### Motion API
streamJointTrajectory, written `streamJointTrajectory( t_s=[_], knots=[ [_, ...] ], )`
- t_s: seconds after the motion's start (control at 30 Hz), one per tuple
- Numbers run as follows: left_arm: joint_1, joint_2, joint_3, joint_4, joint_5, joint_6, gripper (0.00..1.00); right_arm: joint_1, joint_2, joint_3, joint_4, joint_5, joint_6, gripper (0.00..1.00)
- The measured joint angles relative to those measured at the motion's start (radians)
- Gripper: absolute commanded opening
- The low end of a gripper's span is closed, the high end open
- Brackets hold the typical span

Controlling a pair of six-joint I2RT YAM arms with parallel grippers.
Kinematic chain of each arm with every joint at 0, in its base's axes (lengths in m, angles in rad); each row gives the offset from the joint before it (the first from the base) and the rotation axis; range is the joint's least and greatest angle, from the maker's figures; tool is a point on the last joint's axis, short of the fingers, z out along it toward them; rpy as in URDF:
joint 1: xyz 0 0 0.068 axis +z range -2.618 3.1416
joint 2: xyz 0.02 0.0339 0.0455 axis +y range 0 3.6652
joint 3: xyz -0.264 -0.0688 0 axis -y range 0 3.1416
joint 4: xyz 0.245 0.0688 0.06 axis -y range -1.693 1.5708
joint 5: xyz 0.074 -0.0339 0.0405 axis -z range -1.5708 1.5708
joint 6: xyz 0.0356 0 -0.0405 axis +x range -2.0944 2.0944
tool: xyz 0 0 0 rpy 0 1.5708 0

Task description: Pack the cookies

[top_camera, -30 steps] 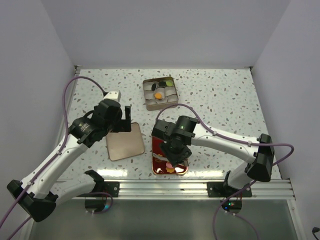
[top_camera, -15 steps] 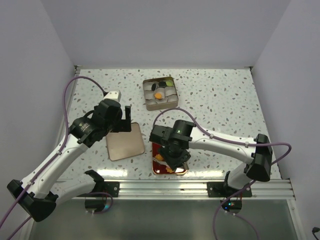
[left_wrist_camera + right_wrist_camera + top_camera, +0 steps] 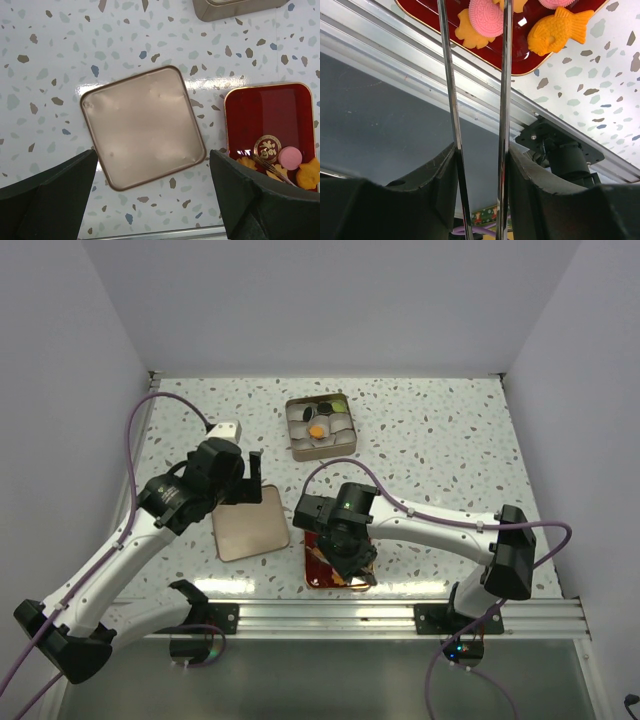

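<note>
A red tray (image 3: 312, 562) near the front edge holds cookies: a pink disc (image 3: 487, 17), an orange fish shape (image 3: 560, 31) and another orange piece (image 3: 465, 32). My right gripper (image 3: 481, 150) is shut on metal tongs (image 3: 505, 75), whose two arms reach over the tray on either side of the pink disc. Whether the tips touch it is out of frame. From above, the right gripper (image 3: 345, 548) covers most of the tray. My left gripper (image 3: 152, 200) hangs open and empty above a bronze lid (image 3: 142, 127). The tray (image 3: 265, 115) lies to that lid's right.
A square tin (image 3: 320, 426) with paper cups stands at the back centre. It holds an orange cookie (image 3: 317, 429), a black one (image 3: 304, 417) and a green one (image 3: 339, 406). An aluminium rail (image 3: 400, 612) runs along the front edge just beside the tray. Walls enclose three sides.
The right arm has shifted a little left and nearer over the red tray, and its jaws have narrowed slightly on the tongs. The left arm has not moved.
</note>
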Motion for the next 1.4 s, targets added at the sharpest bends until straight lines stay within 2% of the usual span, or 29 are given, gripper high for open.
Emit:
streamJointTrajectory(
  t_s=[0.4, 0.77, 0.93, 1.13, 1.4],
  knots=[
    [0.0, -0.003, 0.0, 0.0, -0.011, 0.0, 1.0, 0.0, 0.0, 0.008, -0.001, 0.015, 0.003, 0.38],
    [0.0, -0.004, 0.0, -0.002, -0.015, 0.0, 1.0, -0.042, 0.019, 0.157, -0.003, 0.12, 0.057, 0.38],
    [0.0, -0.009, 0.001, -0.009, -0.015, 0.0, 1.0, -0.115, 0.05, 0.278, -0.003, 0.16, 0.063, 0.37],
    [0.0, -0.012, 0.019, -0.024, -0.02, 0.0, 1.0, -0.259, 0.125, 0.488, -0.006, 0.199, 0.023, 0.37],
    [0.0, -0.031, 0.029, -0.04, -0.022, 0.0, 1.0, -0.399, 0.338, 0.842, -0.01, 0.207, -0.038, 0.37]
  ],
)
